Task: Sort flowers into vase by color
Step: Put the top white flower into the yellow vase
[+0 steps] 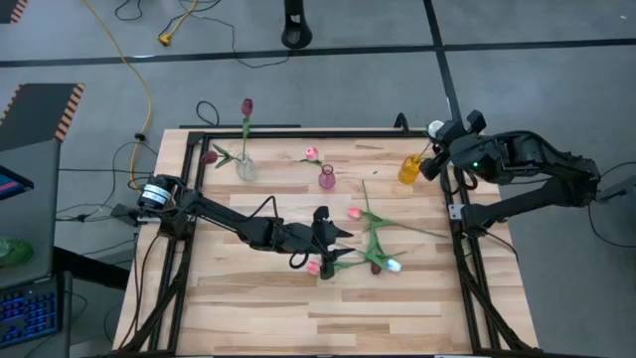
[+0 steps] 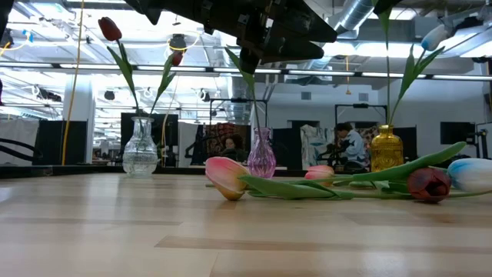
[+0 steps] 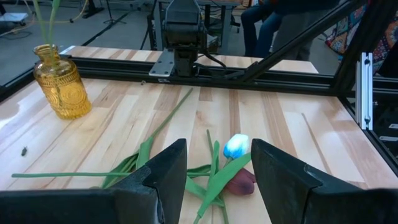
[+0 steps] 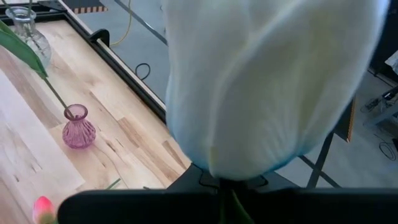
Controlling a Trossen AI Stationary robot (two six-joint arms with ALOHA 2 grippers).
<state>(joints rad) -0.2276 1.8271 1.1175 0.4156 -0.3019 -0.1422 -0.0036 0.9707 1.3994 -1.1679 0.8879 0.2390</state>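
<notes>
Red stems already up in the clear vase, pink in the purple vase, right gripper clenched on a white tulip above the amber vase, left gripper part open over the loose flowers left mid-table.

The table was pale striped wood inside a black frame. Three vases stood on it: a clear glass one holding dark red tulips, a purple one and an amber one with an embossed pattern. Loose pink, dark red and blue-tinged white tulips had green stems.
</notes>
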